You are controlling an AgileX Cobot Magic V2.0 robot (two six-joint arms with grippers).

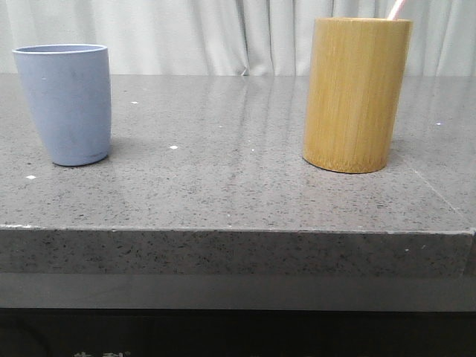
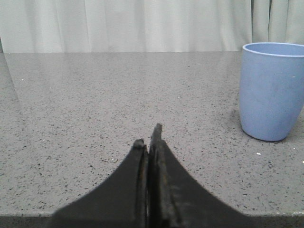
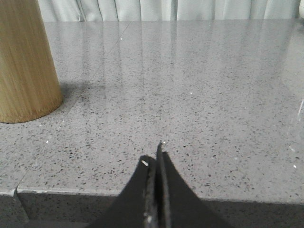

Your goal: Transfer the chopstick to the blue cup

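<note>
On my table (image 1: 245,186), the blue cup (image 1: 65,104) stands to my left and the bamboo holder (image 1: 355,94) to my right, well apart. The chopstick (image 1: 397,9) sits in the holder, its tip poking above the rim.

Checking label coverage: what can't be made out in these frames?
- Chopstick: front view, shaft hidden inside bamboo holder, tip cut off by the frame edge.
- Blue cup interior: hidden by its own wall.
- Left gripper and right gripper, both shut: arms cut off by the frame edge.
</note>
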